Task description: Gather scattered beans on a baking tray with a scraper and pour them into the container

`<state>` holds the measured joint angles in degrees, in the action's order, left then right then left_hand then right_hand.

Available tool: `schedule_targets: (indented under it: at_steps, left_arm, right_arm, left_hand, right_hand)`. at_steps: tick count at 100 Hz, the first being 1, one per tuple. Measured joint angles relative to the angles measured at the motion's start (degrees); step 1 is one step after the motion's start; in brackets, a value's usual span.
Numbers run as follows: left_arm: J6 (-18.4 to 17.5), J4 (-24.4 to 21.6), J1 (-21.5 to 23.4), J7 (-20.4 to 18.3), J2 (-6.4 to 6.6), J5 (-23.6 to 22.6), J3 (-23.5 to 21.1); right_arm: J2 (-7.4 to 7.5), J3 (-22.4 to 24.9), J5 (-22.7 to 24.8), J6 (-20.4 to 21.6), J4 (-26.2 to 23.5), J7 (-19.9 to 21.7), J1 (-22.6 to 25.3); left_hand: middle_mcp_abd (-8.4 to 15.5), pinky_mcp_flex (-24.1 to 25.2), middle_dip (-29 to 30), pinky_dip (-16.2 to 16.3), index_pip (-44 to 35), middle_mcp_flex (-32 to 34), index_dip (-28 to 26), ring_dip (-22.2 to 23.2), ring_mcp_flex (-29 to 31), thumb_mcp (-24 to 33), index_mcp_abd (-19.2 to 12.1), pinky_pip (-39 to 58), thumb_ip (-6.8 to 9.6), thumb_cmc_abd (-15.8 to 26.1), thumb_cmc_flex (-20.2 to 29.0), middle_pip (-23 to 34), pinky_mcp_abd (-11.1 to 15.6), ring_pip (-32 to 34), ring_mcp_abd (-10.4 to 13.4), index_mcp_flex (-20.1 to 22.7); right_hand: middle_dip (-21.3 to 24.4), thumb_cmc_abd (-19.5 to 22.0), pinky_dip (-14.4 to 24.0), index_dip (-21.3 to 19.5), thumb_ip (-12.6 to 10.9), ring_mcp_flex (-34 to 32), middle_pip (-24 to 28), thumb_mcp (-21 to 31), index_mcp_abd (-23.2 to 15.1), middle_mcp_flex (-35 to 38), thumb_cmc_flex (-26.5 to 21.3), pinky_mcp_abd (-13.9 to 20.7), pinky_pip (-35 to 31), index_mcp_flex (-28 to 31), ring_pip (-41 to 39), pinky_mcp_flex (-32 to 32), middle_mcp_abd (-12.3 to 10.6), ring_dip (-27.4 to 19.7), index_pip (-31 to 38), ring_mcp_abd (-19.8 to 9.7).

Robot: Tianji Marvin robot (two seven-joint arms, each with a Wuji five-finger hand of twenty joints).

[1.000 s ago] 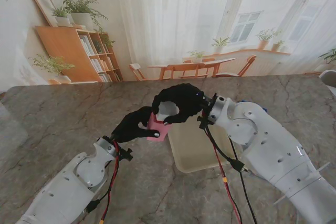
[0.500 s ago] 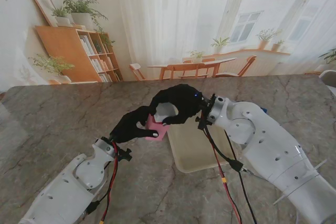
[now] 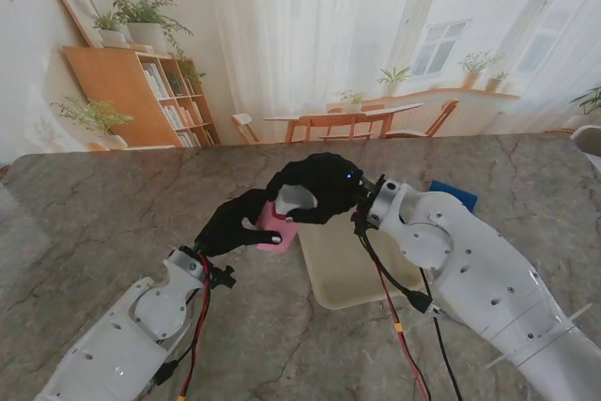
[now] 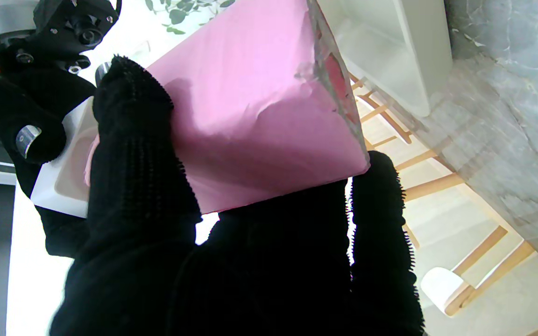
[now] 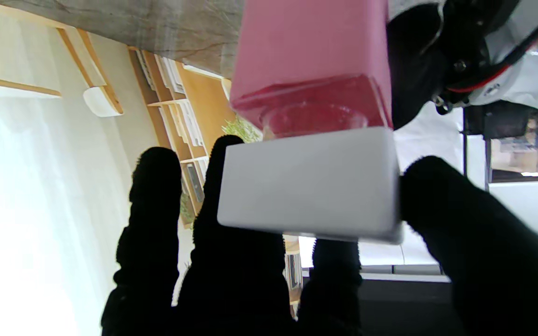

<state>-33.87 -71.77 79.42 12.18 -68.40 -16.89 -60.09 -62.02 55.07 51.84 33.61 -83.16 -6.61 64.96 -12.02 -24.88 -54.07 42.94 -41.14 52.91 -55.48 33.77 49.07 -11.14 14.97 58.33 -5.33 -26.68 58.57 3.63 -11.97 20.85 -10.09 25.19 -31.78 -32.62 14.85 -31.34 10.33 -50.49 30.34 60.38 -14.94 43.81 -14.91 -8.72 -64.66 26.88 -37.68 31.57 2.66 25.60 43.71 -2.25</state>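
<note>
Holding a pink box (image 3: 273, 226) up off the counter (image 3: 94, 213), the left robot hand (image 3: 232, 223) wraps its black fingers (image 4: 133, 154) around the box's side. Just past it, the right robot hand (image 3: 319, 185) pinches the white top of the pink box. A pale tray (image 3: 347, 260) lies flat on the counter just to the right of the box. Farther off on the right lies a blue thing (image 3: 454, 194). I cannot see any beans.
</note>
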Motion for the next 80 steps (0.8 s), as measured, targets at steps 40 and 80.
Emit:
schedule_targets:
  at_steps: [40,80]
  left_arm:
    - [0.5,-0.7,0.5,0.4,-0.06,0.4,-0.7]
    - [0.2,-0.8,0.2,0.9,-0.19,0.3,-0.6]
  right_arm:
    - [0.04,1.7,-3.1,-4.8,-2.7,3.6,2.7]
    - [0.13,1.9,-5.8,-7.9,-4.9,7.5,3.3]
  left_hand:
    - [0.0,-0.1,-0.8,0.0,0.0,0.0,0.0,0.2,0.0,0.0,-0.3,-0.3,-0.01,-0.4,0.0,0.0,0.1,0.0,0.0,0.1]
    - [0.0,-0.1,-0.8,0.0,0.0,0.0,0.0,0.2,0.0,0.0,-0.3,-0.3,-0.01,-0.4,0.0,0.0,0.2,0.0,0.2,0.1]
  right_hand:
    - [1.4,12.5,1.6,-1.8,-3.6,3.8,-4.2,-12.4,8.5,-3.4,-1.4,-5.0,1.4,-2.2,2.3,-5.9,2.3,0.3,-15.0,3.8]
    - [4.1,18.7,2.1,-2.3,-5.5,12.9,-13.9,-22.2,19.0,-10.1,-1.8,-9.1,6.9,-6.2,14.6,-13.9,6.2,-2.6,-27.7,10.8]
